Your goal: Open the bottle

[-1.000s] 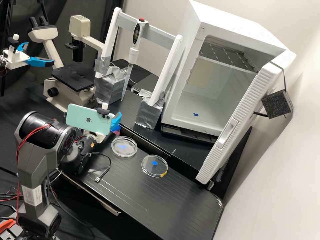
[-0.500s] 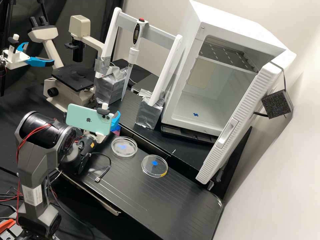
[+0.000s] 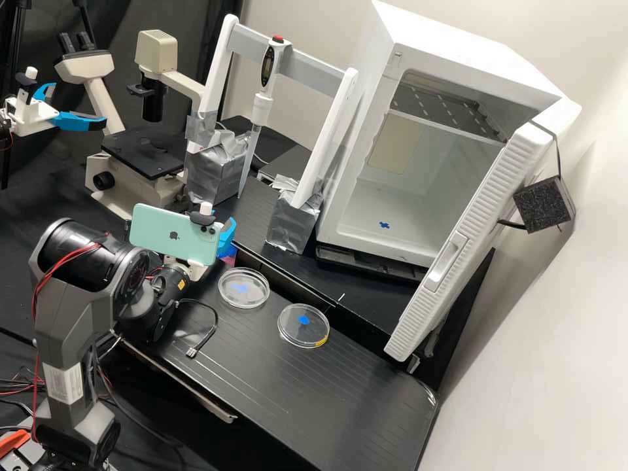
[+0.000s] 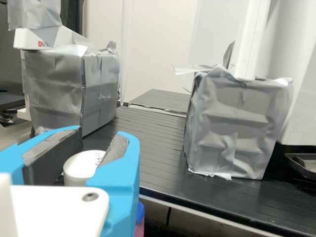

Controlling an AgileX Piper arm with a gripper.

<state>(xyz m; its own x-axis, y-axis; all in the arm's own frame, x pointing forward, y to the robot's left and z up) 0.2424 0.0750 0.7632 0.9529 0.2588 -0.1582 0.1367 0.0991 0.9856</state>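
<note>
White cap between the two sides of my hand

I have my hand (image 3: 227, 239) low over the black surface (image 3: 314, 399), close to its back edge, with a mint-green phone (image 3: 171, 237) mounted beside it. A white cap (image 4: 79, 165) sits between the two sides of my hand, its flat top partly hidden by the nearer blue side. Whether I am clamped on the cap or only around it, I cannot tell.

The bottle (image 3: 228, 255) is right at my hand, a small pink patch of it showing just below the blue. I cannot make out how the cap sits on it.

Two clear round dishes rest on the surface: one (image 3: 244, 303) near my hand, the other (image 3: 303, 343) a little farther off. Each has a blue mark, and the farther one has yellow at its rim. A black cable (image 3: 213, 330) curls on the same surface, its plug lying near the front edge.

Past the back edge, a pipette (image 3: 263, 108) hangs upright from a white frame (image 3: 220, 72), whose legs stand in two silver-taped blocks. To one side is a beige microscope (image 3: 157, 52); to the other, a white cabinet (image 3: 451, 33) with its door (image 3: 474, 229) swung wide.
</note>
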